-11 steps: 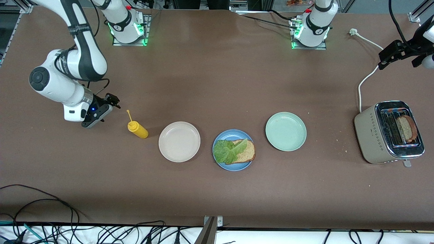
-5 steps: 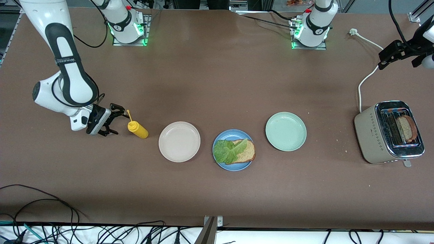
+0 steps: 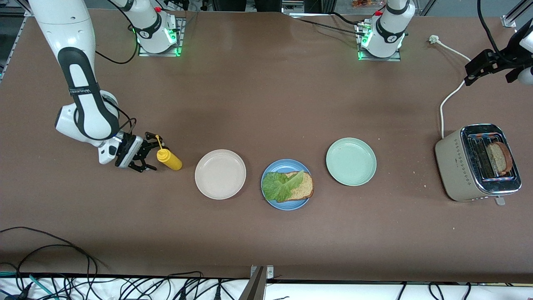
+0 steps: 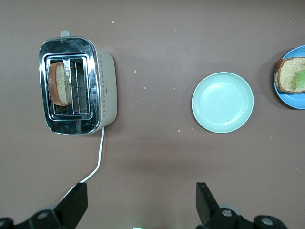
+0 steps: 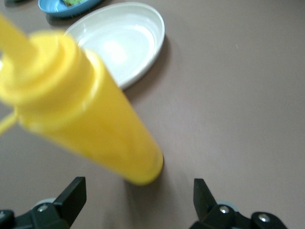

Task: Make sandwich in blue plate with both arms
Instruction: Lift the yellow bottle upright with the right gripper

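The sandwich (image 3: 288, 186) (one slice under lettuce so far) lies on the blue plate (image 3: 270, 200), at the cream plate's (image 3: 220, 174) three o'clock. Both are soft and light: pinch edges gently. The right gripper (image 3: 150, 155) gapes beside the yellow bottle (image 3: 169, 158); the left gripper (image 4: 138, 210) waits, spread wide.

place: robotics lab | evidence: bolted arm bases (image 3: 158, 31), loose cables (image 3: 50, 266), covered table (image 3: 266, 104)

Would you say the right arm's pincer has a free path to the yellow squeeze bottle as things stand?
Probably yes: the right pincer is open and right beside the yellow squeeze bottle, with only bare table between them.
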Robot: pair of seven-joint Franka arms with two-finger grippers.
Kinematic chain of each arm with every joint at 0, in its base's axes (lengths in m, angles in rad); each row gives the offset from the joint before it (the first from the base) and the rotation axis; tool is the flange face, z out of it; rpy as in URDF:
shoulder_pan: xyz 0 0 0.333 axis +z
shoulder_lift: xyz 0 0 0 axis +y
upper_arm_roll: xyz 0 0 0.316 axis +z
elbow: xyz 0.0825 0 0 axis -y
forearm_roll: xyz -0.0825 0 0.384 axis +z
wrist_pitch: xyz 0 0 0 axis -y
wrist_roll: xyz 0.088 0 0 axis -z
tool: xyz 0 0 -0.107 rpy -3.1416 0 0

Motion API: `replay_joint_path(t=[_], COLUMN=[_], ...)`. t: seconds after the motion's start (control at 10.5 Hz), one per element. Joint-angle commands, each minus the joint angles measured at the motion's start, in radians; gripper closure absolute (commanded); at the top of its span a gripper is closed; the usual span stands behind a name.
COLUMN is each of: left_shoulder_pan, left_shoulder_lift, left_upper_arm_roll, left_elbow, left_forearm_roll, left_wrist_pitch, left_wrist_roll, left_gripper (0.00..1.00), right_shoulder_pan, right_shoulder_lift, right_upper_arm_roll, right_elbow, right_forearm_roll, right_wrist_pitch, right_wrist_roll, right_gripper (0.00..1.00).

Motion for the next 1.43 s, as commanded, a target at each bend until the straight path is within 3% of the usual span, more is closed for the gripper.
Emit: replay_joint_path(t=[0.0,0.19,0.29,0.48,0.86,1.05,1.14,1.33], left_shoulder_pan=[0.005,0.005,0.005,0.005,0.005,0.005,0.005,0.005], left_shoulder_lift=[0.005,0.005,0.005,0.005,0.005,0.005,0.005,0.005], left_upper_arm_roll=[-0.004,-0.005,-0.004,-0.005,-0.005,-0.004,-0.004,-0.004], left_elbow=[0.018,0.018,0.018,0.018,0.018,0.018,0.018,0.018], left_forearm_roll=[0.01,0.01,0.01,0.01,0.01,0.01,0.01,0.01], left_wrist_pitch=[-0.007,-0.007,-0.007,-0.007,-0.007,-0.007,-0.007,-0.007], left_wrist_roll=[0.013,0.013,0.013,0.013,0.013,0.013,0.013,0.013], left_gripper=[0.0,0.0,0.0,0.0,0.0,0.0,0.0,0.0], right_shoulder_pan=[-0.015,-0.015,-0.015,-0.015,-0.015,-0.009,0.006,0.031], right_shoulder_lift=[0.02,0.022,0.022,0.02,0.014,0.005,0.005,0.006], right_upper_arm_roll=[0.068,0.07,0.07,0.07,0.07,0.068,0.066,0.07], right_elbow=[0.062,0.064,0.062,0.059,0.059,0.067,0.087,0.194], right_forearm_roll=[0.032,0.034,0.059,0.075,0.072,0.044,-0.02,-0.328], right_wrist_pitch=[0.005,0.005,0.002,-0.002,-0.004,0.004,0.022,0.041], right_wrist_roll=[-0.015,-0.013,-0.013,-0.009,0.002,0.011,0.051,0.28], right_gripper=[0.0,0.0,0.12,0.56,0.8,0.8,0.8,0.79])
